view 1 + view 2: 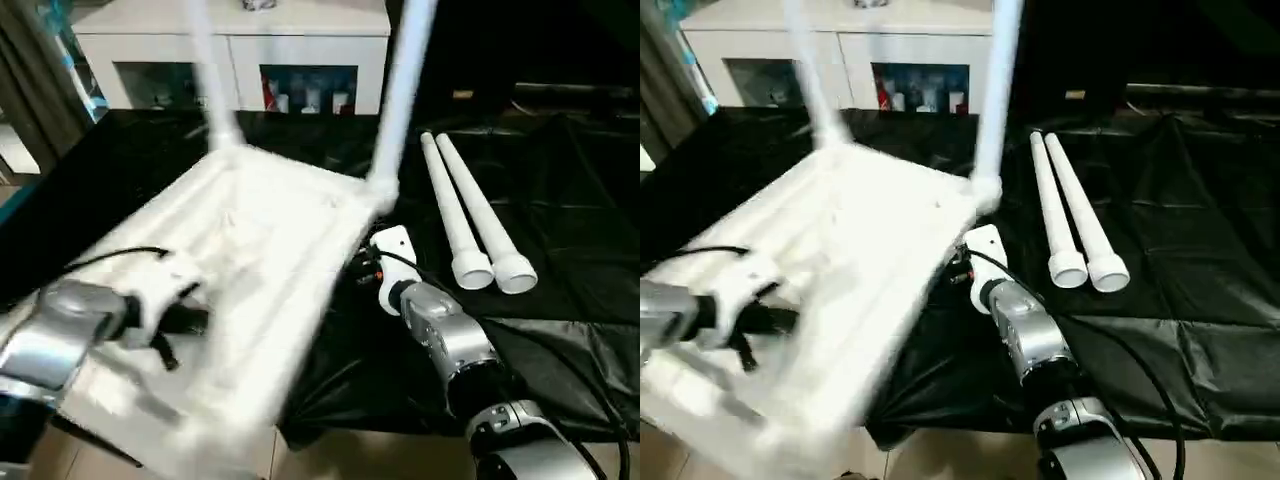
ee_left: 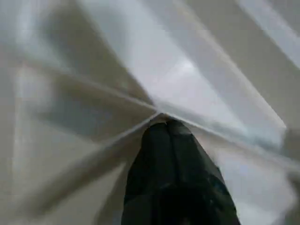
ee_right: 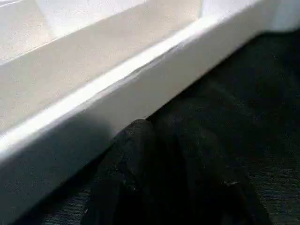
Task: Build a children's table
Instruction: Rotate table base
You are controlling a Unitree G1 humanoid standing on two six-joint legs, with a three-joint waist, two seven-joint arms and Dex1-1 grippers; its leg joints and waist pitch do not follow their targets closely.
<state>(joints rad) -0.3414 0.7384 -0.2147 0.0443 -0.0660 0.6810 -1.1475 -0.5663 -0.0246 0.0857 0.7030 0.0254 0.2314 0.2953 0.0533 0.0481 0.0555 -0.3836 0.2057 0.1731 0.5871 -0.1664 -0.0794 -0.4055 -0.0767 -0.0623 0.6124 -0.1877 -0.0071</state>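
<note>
Children's table (image 1: 260, 260) noted upside down, ribbed underside up, occupying centre-left of the left eye frame on the black-draped desk (image 1: 560, 250). Near end overhanging the desk's front edge at lower left. Two legs (image 1: 400, 90) already seated in the far corner sockets, rising out of the top of the frame. Two loose legs (image 1: 470, 215) lying side by side on the cloth at right of centre, long axes running from upper centre toward lower right, flared ends nearest the robot.

Left end effector (image 2: 166, 140) closed, fingers pressed together with nothing between them, tips against a rib junction of the underside. Right end effector (image 3: 164, 140) also closed and empty, resting just beside the tabletop's right rim, low on the cloth.

Judged next requirement: fetching a loose leg. Loose legs lie to the right of the tabletop and well apart from the left arm; right arm clearly nearer. Approach across the legs' long axis advisable.

White glass-door cabinet (image 1: 235, 60) standing behind the desk, upper left.
</note>
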